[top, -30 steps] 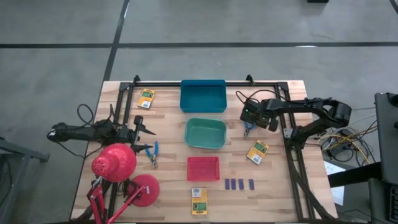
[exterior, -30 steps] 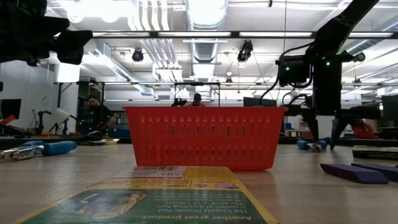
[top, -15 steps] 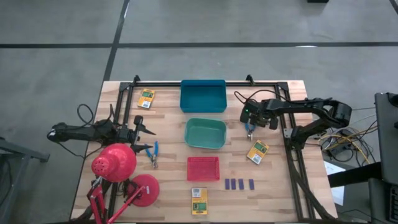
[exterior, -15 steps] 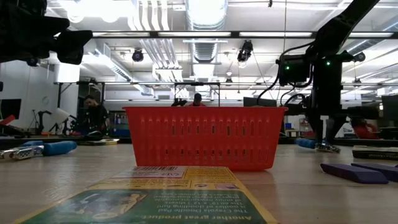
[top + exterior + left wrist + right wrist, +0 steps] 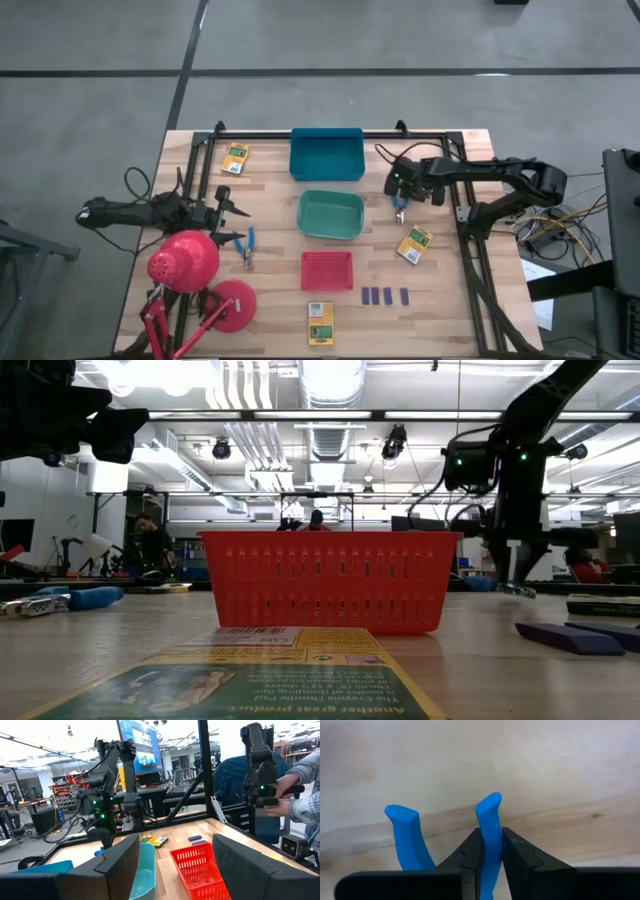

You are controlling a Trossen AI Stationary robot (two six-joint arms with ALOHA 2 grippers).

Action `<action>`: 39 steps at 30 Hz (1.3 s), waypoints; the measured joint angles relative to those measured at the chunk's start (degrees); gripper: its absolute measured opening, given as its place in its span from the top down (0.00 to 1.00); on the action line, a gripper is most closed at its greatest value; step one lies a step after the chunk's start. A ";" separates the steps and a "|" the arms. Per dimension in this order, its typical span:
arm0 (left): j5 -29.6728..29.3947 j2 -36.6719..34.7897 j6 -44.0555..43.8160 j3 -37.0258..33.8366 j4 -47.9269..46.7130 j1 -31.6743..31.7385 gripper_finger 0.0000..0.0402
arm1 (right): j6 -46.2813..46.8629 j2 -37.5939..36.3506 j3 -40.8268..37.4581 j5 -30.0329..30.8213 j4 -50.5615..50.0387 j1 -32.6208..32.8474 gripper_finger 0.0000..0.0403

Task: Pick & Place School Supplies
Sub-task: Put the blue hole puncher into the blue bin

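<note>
The right gripper (image 5: 490, 857) pinches one handle of the blue-handled pliers (image 5: 489, 827). The left gripper (image 5: 232, 222) waits, partly open.

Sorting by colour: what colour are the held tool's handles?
Blue handles, clearest in the right wrist view.

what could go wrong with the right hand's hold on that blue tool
1. The right hand pinches only one handle of the blue tool; the other handle sticks out free, so the tool may swing or twist.
2. The hold is thin, on a narrow handle, so it could slip and drop onto the table.
3. The green tray is close by; a loose handle might catch its rim.
</note>
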 joint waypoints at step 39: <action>0.00 0.00 0.00 0.00 0.02 -0.02 0.36 | -43.04 -11.15 11.28 -20.97 35.96 -7.40 0.86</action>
